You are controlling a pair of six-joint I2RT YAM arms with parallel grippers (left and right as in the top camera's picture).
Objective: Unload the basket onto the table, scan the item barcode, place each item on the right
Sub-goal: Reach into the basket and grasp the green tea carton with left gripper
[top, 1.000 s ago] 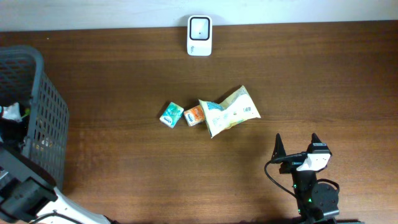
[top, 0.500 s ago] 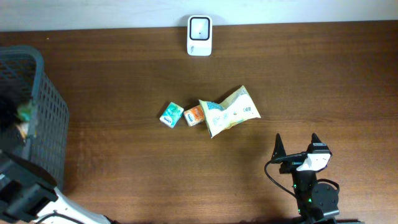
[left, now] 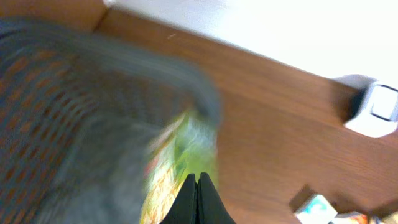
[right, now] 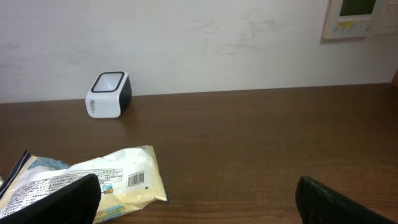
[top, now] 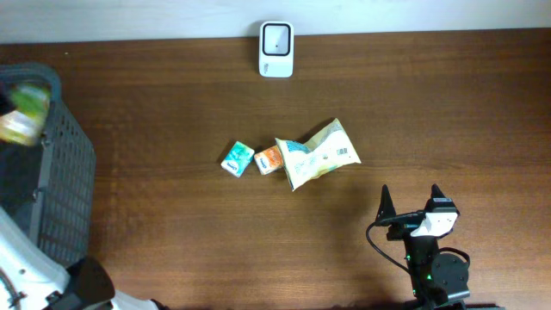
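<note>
The brown table takes up nearly the whole overhead view. A dark mesh basket stands at its left edge, probably the bin the goods are drawn from.

In the middle lies a yellow-and-white bag, crumpled and flat. An orange packet touches its left end and a teal packet sits just beside that. They lie loose, as if set down there, though I can't tell whether they have been scanned.

The white scanner stands at the far edge against the wall, its window facing the arms so a label can be shown to it.

The item in hand is a green packet, over the far rim of the basket and well apart from the scanner. It is smeared with blur. The left gripper has its fingers pressed together, and the packet seems pinched by a thin edge between them. The right gripper sits near the front edge with its fingers spread wide and nothing between them, apparently waiting.

From above, the left fingers cannot be seen at all. Only the left wrist view shows them shut, with the green wrapper right at their tips. The right wrist view clearly shows a barcode printed on the bag's upper face. No barcode can be made out on the green packet.
</note>
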